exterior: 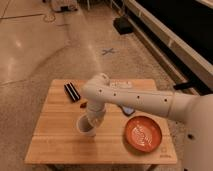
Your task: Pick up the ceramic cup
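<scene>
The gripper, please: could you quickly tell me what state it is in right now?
Gripper: down at the ceramic cup on the wooden table; whether it grips the cup cannot be told.
</scene>
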You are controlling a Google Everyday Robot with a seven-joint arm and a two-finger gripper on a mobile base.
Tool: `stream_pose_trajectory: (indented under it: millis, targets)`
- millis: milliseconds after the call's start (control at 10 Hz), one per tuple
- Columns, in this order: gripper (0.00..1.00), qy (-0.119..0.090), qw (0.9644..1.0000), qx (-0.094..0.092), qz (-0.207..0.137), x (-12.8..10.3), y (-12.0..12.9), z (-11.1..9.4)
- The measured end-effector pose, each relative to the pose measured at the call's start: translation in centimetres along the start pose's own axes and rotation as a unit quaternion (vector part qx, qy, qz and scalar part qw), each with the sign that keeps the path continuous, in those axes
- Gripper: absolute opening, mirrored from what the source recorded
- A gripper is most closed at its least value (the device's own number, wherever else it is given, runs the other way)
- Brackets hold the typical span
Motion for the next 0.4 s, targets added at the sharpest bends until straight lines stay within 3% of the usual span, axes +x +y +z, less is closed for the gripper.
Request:
stream_pose_trajectory:
  millis: [100,400]
  targets:
    - [0.17,0.006,1.0000,0.005,-0.003,-0.2,-0.1,-2.4]
    - [0.17,0.013,0.9998,0.010,-0.013,-0.9,0.5,-4.9]
